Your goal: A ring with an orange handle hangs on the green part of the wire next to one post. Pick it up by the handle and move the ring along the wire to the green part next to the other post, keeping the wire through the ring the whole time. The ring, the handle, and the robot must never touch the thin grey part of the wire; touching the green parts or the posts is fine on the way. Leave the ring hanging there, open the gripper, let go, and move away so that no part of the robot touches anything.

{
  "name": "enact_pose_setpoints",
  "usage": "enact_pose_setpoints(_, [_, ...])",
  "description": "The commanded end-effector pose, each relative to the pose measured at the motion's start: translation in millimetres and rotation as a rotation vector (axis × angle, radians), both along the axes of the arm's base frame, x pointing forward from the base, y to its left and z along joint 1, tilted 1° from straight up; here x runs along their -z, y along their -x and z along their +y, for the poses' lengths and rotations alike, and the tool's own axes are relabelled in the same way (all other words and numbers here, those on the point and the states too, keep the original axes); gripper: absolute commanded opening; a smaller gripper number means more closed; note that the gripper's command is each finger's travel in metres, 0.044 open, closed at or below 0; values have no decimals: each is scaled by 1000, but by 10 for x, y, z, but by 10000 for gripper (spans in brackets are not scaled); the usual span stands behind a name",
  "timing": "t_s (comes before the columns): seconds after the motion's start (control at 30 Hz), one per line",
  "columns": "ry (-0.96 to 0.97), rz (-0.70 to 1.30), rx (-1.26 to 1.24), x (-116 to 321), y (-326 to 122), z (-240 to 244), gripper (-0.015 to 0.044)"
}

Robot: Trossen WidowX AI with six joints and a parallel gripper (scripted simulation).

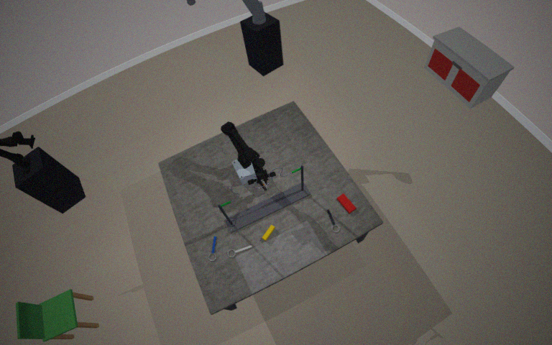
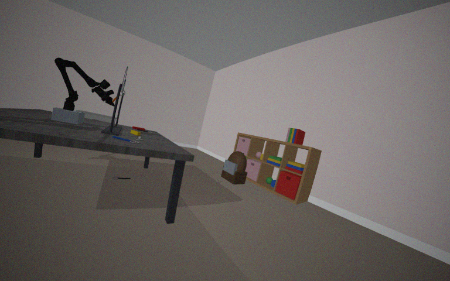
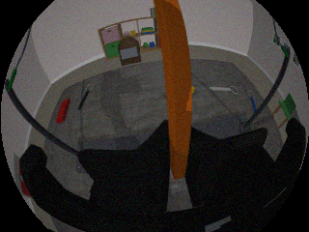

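My gripper (image 1: 264, 187) (image 2: 113, 103) (image 3: 170, 124) is shut on the orange handle (image 2: 114, 99) (image 3: 179, 87), which rises from between the fingers in the wrist view. It is between the two posts, away from both green parts. A small pale ring (image 2: 123, 92) shows near the handle and wire in the exterior view; whether it touches the wire cannot be told. The thin grey wire (image 2: 126, 73) has tall bends. The left green part (image 1: 225, 203) (image 3: 286, 51) and right green part (image 1: 296, 169) (image 3: 13, 78) adjoin the left post (image 1: 226, 215) (image 3: 274, 92) and right post (image 1: 302, 179) (image 3: 39, 126).
The posts stand on a dark base (image 1: 264, 208). Beyond it lie a yellow block (image 1: 268, 232), a red block (image 1: 346, 203), a blue-handled ring tool (image 1: 213, 245), a white-handled one (image 1: 243, 249) and a black-handled one (image 1: 330, 218) on the table (image 1: 280, 118).
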State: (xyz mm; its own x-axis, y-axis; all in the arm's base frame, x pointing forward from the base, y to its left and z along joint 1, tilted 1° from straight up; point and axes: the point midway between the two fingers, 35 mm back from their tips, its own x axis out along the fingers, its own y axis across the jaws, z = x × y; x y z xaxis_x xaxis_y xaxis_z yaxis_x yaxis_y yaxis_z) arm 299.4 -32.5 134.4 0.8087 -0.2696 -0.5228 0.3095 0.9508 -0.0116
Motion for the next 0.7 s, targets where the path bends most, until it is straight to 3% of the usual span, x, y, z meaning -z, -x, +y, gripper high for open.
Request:
enact_pose_setpoints(0.0, [-20, -3, 3, -4, -22, 59, -150])
enact_pose_setpoints(0.67, [-291, -64, -1, -90, -126, 549, -150])
